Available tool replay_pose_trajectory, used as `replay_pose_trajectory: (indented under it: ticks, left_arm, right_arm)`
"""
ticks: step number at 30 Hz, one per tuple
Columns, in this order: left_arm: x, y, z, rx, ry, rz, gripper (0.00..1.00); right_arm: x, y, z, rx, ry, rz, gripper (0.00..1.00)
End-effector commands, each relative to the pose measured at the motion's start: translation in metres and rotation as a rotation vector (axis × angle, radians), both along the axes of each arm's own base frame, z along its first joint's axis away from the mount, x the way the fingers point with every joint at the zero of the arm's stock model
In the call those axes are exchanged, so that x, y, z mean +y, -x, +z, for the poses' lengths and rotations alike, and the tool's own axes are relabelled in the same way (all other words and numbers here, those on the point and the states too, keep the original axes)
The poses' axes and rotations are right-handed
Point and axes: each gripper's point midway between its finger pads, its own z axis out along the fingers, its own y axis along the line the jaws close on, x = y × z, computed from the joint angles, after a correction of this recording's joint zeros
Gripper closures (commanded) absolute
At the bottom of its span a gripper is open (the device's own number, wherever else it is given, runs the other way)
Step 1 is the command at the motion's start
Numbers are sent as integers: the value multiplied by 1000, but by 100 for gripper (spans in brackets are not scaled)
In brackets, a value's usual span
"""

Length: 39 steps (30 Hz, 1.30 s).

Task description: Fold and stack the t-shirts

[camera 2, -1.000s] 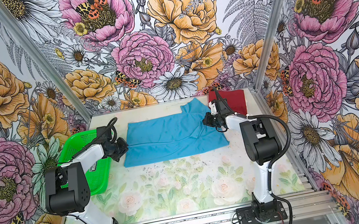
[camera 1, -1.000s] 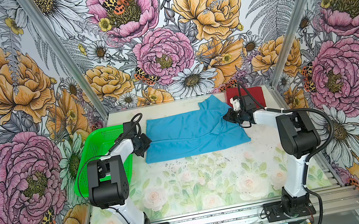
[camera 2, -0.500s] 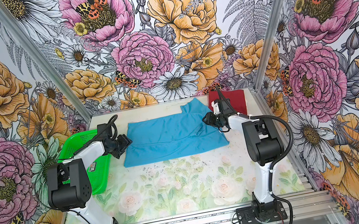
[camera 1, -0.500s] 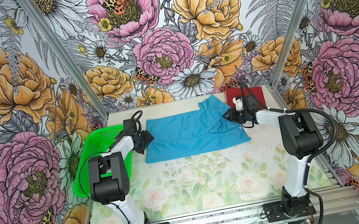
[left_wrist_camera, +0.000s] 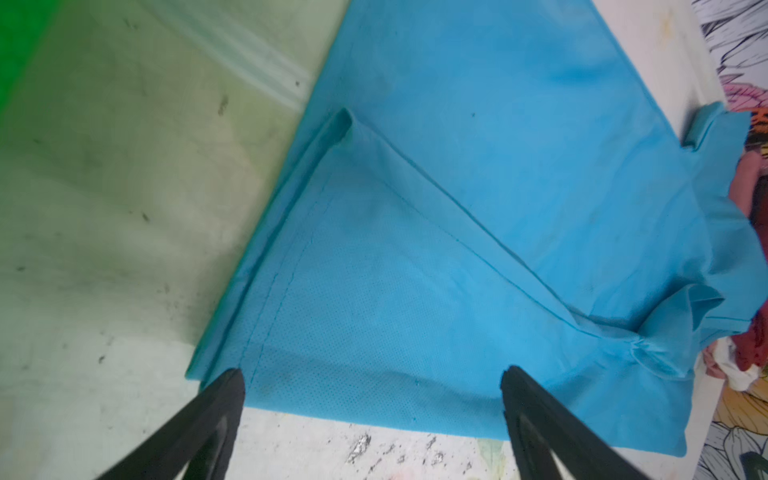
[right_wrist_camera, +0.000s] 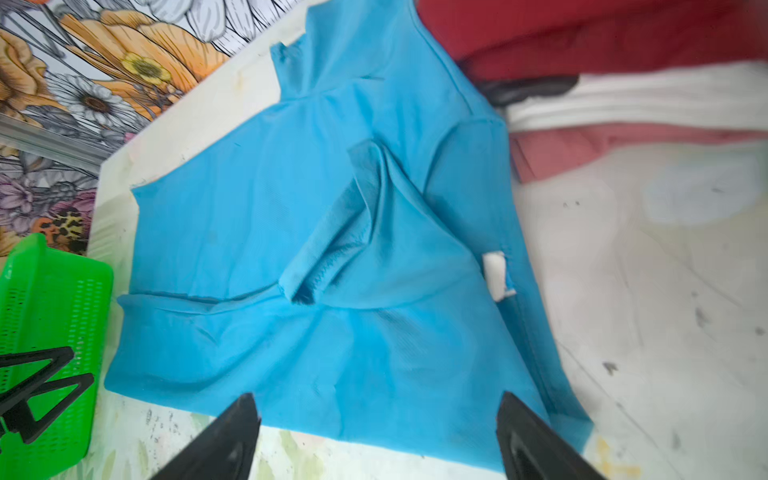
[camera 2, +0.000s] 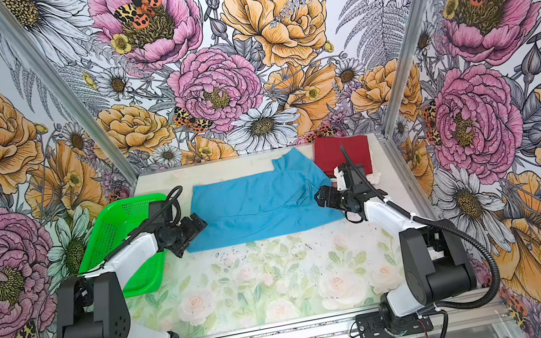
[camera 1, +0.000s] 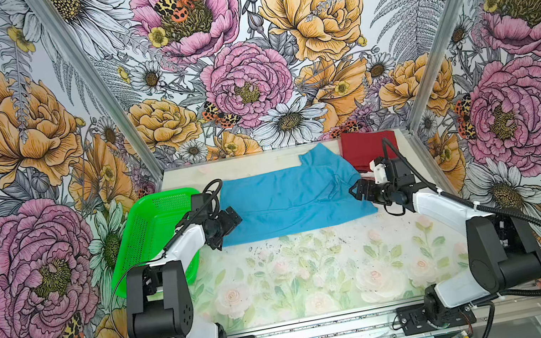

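**Both hands spread at the ends of the blue tee**

In both top views the sky-blue t-shirt (camera 1: 289, 200) lies flat at the back of the surface (camera 1: 299, 277), between the green mesh basket (camera 1: 155, 228) and the dark red folded shirt (camera 1: 367, 149). The left hand (camera 1: 233, 218) is at its left edge, the right hand (camera 2: 320, 198) at its right.

Left wrist view: fingers (left_wrist_camera: 224, 399) spread wide above the hem corner, pinching nothing.

Right wrist view: fingers (right_wrist_camera: 519, 419) likewise spread above the tee's edge. White cloth (right_wrist_camera: 623, 99) and pinkish cloth (right_wrist_camera: 582, 145) lie under the red shirt.
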Motion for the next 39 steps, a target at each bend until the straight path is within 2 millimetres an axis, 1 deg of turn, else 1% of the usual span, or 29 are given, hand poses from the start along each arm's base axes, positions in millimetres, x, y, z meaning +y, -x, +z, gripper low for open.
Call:
replay_pose_trajectory:
  ticks: [1, 4, 6, 8, 10, 16, 17, 19, 22, 23, 26, 28, 30, 32, 34, 36, 38, 39]
  left_arm:
    - [-4, 6, -1, -4, -30, 4, 6]
    - [-9, 13, -9, 12, -45, 6, 10]
    - [-7, 17, -16, 20, -51, 25, 13]
    - [-5, 21, -24, 35, -54, 46, 13]
    - [-2, 23, -31, 50, -59, 67, 15]
    - [-3, 23, -44, 75, -52, 90, 29]
    - [-2, 22, -45, 75, -54, 95, 34]
    - [-1, 21, -47, 77, -56, 101, 41]
    - [0, 20, -52, 86, -60, 104, 50]
    - [0, 21, -53, 91, -62, 101, 52]
    - [1, 21, -59, 100, -65, 101, 58]
    - [0, 21, -61, 101, -56, 96, 66]
    - [0, 21, -62, 102, -56, 89, 76]
    - [1, 21, -62, 100, -58, 86, 82]
    - [2, 23, -62, 99, -62, 83, 87]
    - [2, 25, -62, 99, -57, 81, 99]
    - [2, 28, -61, 95, -55, 77, 100]
    - [3, 32, -61, 95, -55, 80, 100]
  right_arm:
    - [-10, 19, -18, 57, 52, -10, 12]
    - [-9, 29, -32, 99, 44, -6, 16]
    - [-10, 34, -37, 115, 48, -14, 17]
    - [-13, 37, -39, 118, 61, -23, 19]
    - [-17, 38, -39, 114, 81, -39, 20]
    - [-35, 38, -49, 141, 133, -117, 23]
    - [-36, 36, -50, 146, 131, -126, 24]
    - [-37, 32, -51, 150, 131, -130, 24]
    - [-35, 25, -54, 161, 126, -122, 29]
    - [-33, 22, -55, 166, 118, -118, 34]
    - [-32, 18, -61, 178, 114, -116, 41]
    - [-31, 15, -64, 182, 105, -117, 49]
    - [-30, 12, -66, 188, 101, -121, 62]
    - [-32, 12, -67, 188, 107, -130, 74]
    - [-35, 13, -68, 191, 115, -140, 85]
    - [-38, 17, -69, 198, 105, -153, 92]
    - [-40, 25, -65, 194, 94, -174, 100]
    - [-41, 32, -63, 193, 87, -188, 100]
